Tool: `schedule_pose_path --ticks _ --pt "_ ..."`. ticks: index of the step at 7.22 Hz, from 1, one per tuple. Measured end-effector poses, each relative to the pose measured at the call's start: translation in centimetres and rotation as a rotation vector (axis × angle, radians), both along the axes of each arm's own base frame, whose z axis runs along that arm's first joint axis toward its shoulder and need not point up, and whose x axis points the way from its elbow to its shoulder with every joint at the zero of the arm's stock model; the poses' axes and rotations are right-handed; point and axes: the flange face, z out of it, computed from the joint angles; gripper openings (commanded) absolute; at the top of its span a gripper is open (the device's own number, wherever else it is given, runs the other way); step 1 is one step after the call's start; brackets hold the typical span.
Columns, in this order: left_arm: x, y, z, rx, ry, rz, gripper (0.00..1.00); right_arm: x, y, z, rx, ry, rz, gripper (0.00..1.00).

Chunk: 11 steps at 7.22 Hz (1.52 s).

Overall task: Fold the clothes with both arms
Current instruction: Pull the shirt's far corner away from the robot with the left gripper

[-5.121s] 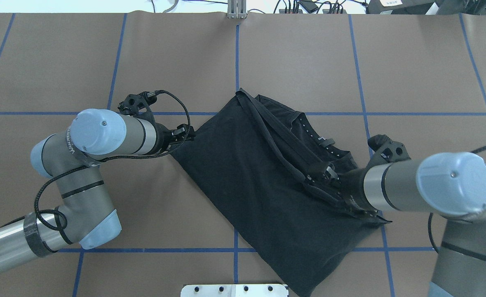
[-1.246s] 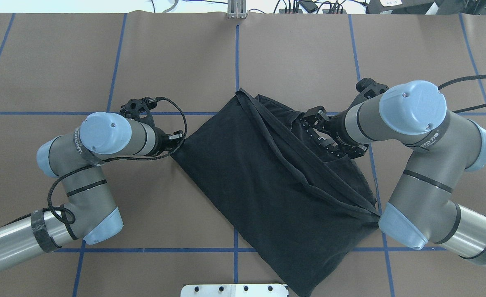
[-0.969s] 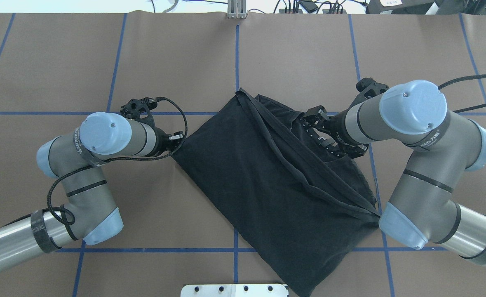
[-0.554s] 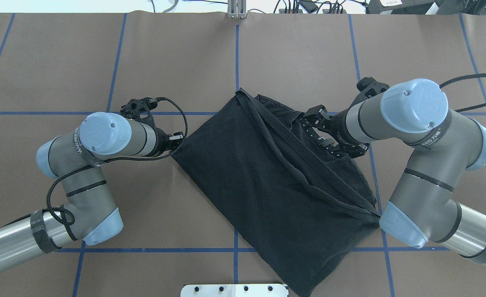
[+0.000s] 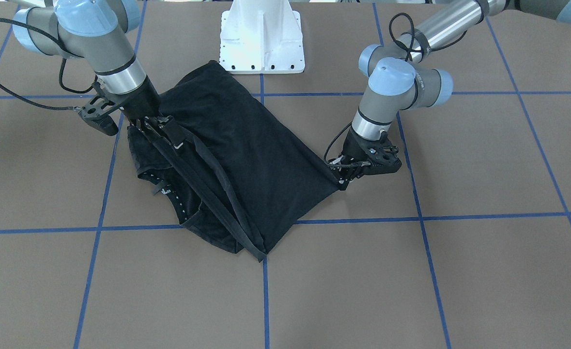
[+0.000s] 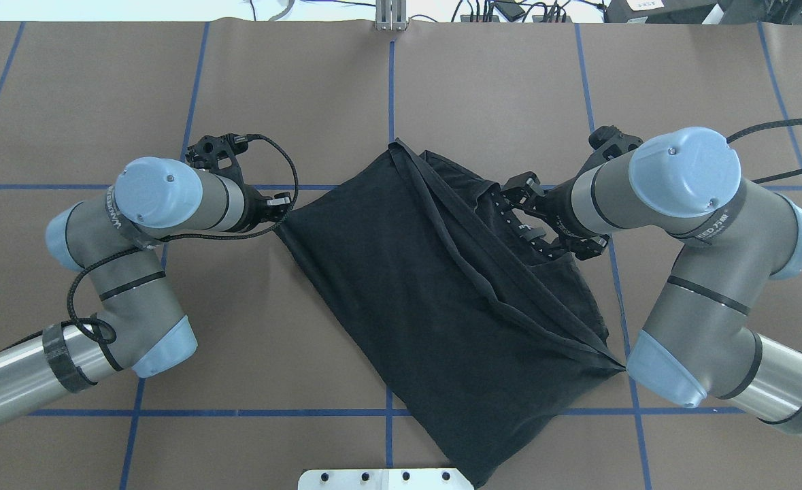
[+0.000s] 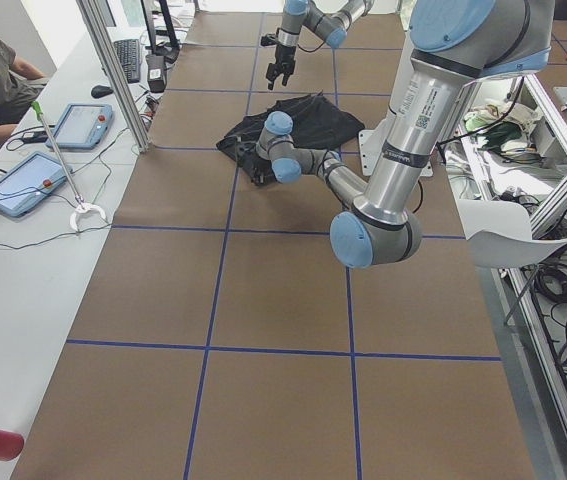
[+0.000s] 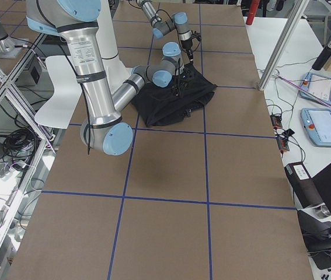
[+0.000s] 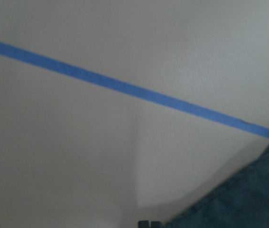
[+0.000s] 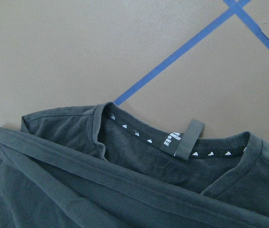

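Since a moment ago, my left hand (image 5: 342,180), pinching a corner of the T-shirt (image 5: 246,145), has dragged it outward; from the front, it lies rumpled on the surface (image 5: 459,271). Overhead, my right hand (image 6: 535,219) hovers spread above the collar (image 6: 492,194). Wrist views: collar and label (image 10: 187,137); cloth edge near blue tape (image 9: 125,88).

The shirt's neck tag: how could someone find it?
On the brown table with blue tape lines lies a black T-shirt. At its collar, near the right gripper, sits the tag. It is the only dark loop, crossing a row of tiny white triangles beside a white-lettered label.
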Motion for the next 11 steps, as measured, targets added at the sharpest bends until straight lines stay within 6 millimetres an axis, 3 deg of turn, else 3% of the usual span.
schedule_pose_path --ticks 2,5,7,8,9,10,11 --pt "1.3 -5.9 -0.9 0.032 0.000 -0.040 0.00 0.0 0.0 0.0 -0.002 0.000 0.000 1.00" --pt "2.8 -17.2 -3.0 0.107 -0.028 -0.091 0.00 0.1 0.0 0.1 -0.003 0.001 0.001 1.00" --pt "4.9 -21.8 -3.8 0.157 -0.018 -0.103 0.00 0.1 0.1 0.3 -0.004 0.003 0.001 1.00" --pt "5.6 -22.9 -4.2 0.168 -0.014 -0.107 0.00 0.2 0.1 0.4 -0.003 0.005 0.003 1.00" --pt "5.7 -23.5 -4.2 0.175 -0.014 -0.111 0.92 0.2 0.1 0.4 -0.002 0.004 0.005 1.00" --pt "5.6 -23.8 -4.6 0.185 -0.013 -0.114 0.99 0.2 0.1 0.5 0.002 0.007 0.011 1.00" --pt "5.3 -24.2 -5.3 0.199 -0.010 -0.115 0.99 0.1 -0.1 0.4 0.018 0.016 0.031 1.00"
